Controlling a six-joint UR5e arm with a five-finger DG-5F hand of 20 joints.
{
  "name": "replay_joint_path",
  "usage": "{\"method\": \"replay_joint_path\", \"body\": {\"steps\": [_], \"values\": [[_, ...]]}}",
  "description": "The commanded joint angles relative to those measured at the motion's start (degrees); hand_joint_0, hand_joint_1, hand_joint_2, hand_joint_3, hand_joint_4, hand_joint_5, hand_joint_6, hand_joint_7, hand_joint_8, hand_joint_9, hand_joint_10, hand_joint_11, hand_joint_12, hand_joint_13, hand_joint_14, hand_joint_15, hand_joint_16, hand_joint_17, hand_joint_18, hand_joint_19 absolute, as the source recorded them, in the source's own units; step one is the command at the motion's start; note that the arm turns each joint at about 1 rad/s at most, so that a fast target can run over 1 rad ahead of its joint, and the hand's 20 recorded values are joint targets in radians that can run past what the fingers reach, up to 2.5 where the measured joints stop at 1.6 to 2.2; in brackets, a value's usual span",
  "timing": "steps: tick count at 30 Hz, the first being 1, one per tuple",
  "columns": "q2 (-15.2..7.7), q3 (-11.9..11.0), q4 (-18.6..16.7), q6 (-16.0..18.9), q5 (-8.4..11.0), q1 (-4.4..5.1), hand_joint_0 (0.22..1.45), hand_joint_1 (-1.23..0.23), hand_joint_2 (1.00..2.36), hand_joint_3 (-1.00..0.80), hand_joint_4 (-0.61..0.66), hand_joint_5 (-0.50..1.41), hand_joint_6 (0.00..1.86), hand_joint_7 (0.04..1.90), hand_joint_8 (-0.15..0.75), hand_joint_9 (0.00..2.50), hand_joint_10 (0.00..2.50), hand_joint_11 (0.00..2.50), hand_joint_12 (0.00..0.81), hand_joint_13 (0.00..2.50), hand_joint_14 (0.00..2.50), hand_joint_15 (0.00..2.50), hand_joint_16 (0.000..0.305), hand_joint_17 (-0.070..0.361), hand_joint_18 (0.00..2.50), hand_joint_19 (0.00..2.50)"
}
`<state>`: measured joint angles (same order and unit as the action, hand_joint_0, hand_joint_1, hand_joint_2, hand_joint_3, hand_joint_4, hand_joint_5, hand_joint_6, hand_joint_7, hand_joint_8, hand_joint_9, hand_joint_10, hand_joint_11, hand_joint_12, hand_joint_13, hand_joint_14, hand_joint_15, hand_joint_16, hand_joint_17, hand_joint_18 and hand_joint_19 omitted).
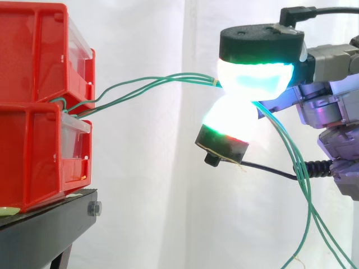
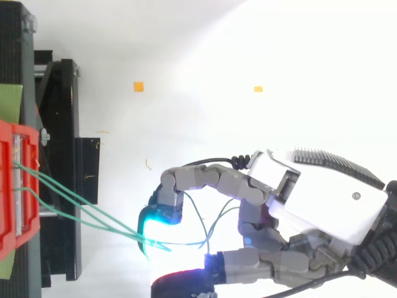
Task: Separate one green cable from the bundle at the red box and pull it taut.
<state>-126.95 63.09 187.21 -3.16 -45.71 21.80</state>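
The robot hand (image 1: 331,103) enters from the right, well apart from the red bins, and is closed in a pinch: two glowing fingertips (image 1: 255,78), one above and one below, are pressed together on the green cables (image 1: 146,84). Nothing stands between the robot hand and the bins except the cables themselves, which span the open gap in front of the white curtain (image 1: 157,179). The cables leave the stack where the upper red bin (image 1: 33,50) sits on the lower red bin (image 1: 33,162), rise in a gentle curve to my pinch, and are not drawn straight. Past the pinch, their free lengths hang down towards the lower right edge of the side view. From above, three strands fan out from the red bins and converge at my pads; I cannot confirm how many of them are actually clamped, since the glow washes out the contact point. Both bins are stacked on the black bench (image 1: 50,232) and have clear front panels; their contents cannot be made out. Two small orange markers (image 2: 138,87) lie on the white floor, clear of the cables.
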Motion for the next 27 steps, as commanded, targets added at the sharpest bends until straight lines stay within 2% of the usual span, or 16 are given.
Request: {"method": "replay_joint_path", "body": {"steps": [1,5,10,14,16,18,27], "values": [[0.04,0.02,0.00,0.00,0.01,-0.01,0.57,-0.66,1.00,-0.50,-0.01,0.14,0.50,1.38,-0.009,2.50,2.50,0.50,0.328,2.50,0.02,1.62,0.060,0.135,2.41,0.59],[-0.05,0.02,0.00,0.00,-0.08,-0.01,0.46,-0.58,1.00,-0.50,0.01,0.15,0.50,1.37,0.009,2.50,2.50,0.56,0.365,2.50,0.03,1.57,0.065,0.145,2.50,0.50],[0.04,0.02,0.00,0.00,-0.17,-0.01,0.41,-0.51,1.00,-0.50,0.03,0.15,0.50,1.36,0.013,2.50,2.50,0.58,0.383,2.50,0.03,1.57,0.067,0.150,2.50,0.46],[0.04,-0.07,0.00,0.00,-0.08,-0.01,0.40,-0.30,1.00,-0.50,0.04,0.15,0.50,1.36,0.016,2.50,2.50,0.61,0.390,2.50,0.03,1.55,0.068,0.153,2.50,0.44],[0.04,0.02,0.09,0.00,0.01,-0.01,0.40,-0.24,1.00,-0.50,0.04,0.15,0.50,1.36,0.016,2.50,2.50,0.60,0.387,2.50,0.03,1.55,0.067,0.151,2.50,0.44],[0.04,-0.07,0.00,0.00,0.01,-0.01,0.43,-0.24,1.00,-0.50,0.03,0.15,0.50,1.36,0.013,2.50,2.50,0.57,0.376,2.50,0.03,1.55,0.066,0.148,2.50,0.46],[-0.05,0.02,0.00,0.00,-0.17,-0.01,0.60,-0.57,1.00,-0.50,0.00,0.15,0.50,1.38,0.001,2.50,2.50,0.47,0.323,2.50,0.02,1.65,0.057,0.128,2.38,0.61]]}}
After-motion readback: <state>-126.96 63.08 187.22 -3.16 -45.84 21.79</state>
